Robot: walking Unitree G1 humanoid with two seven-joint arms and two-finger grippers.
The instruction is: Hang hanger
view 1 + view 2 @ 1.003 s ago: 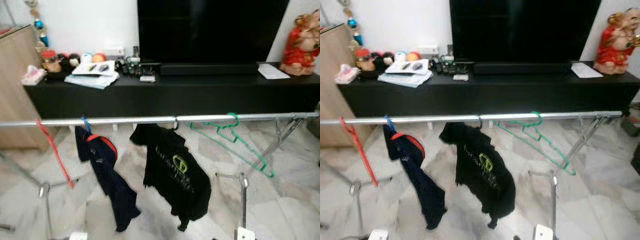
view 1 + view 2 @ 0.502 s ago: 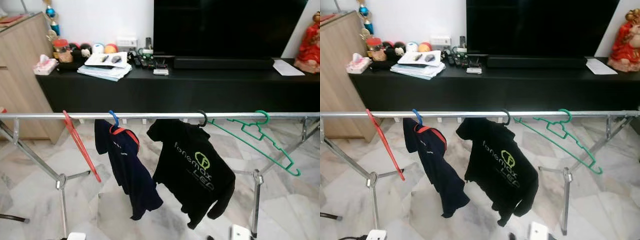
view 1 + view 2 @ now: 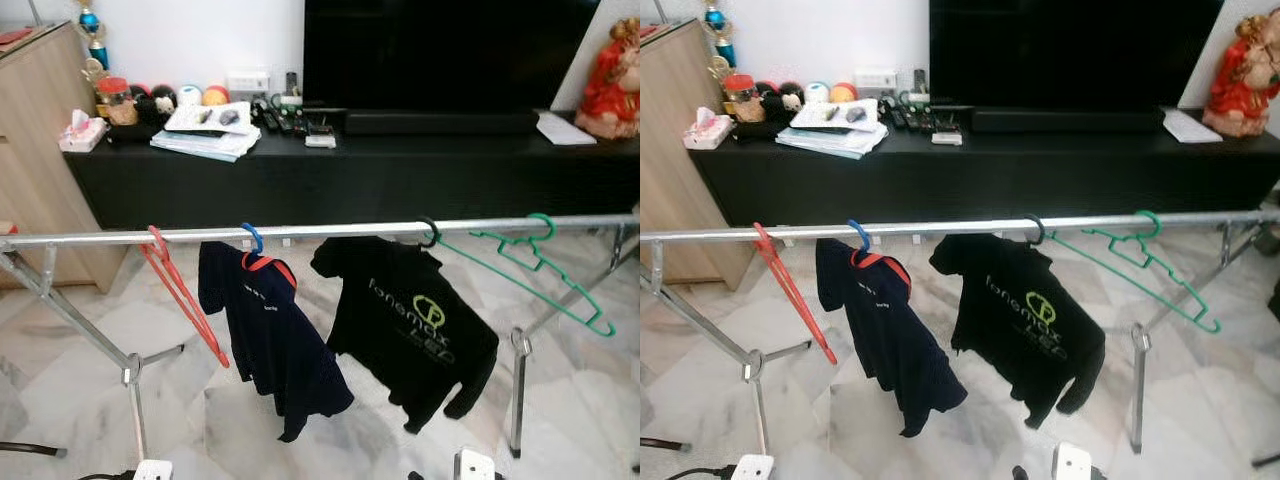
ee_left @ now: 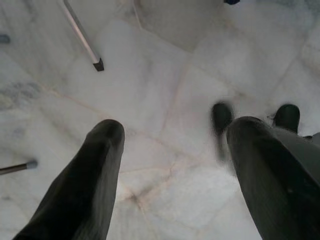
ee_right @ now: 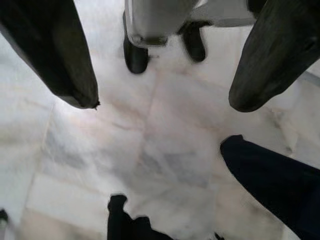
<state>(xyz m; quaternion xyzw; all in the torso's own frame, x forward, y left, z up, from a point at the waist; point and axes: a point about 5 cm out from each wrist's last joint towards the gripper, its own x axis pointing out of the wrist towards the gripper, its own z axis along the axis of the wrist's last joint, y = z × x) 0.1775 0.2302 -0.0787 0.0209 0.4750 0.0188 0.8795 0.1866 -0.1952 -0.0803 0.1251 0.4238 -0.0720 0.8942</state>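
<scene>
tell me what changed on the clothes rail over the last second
Nothing on the rail itself moved; the whole picture shifted, so the head camera moved. The red hanger, navy shirt, black t-shirt and green hanger hang in the same order. Nothing was taken hold of or let go; both pincers, left and right, point at the floor, open.

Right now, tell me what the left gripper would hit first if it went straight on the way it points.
The left gripper hangs open, pointing down at the marble floor. Nothing lies between its fingers, so it would likely meet bare floor first; the rack foot sits off to one side, though depth is unclear.
</scene>
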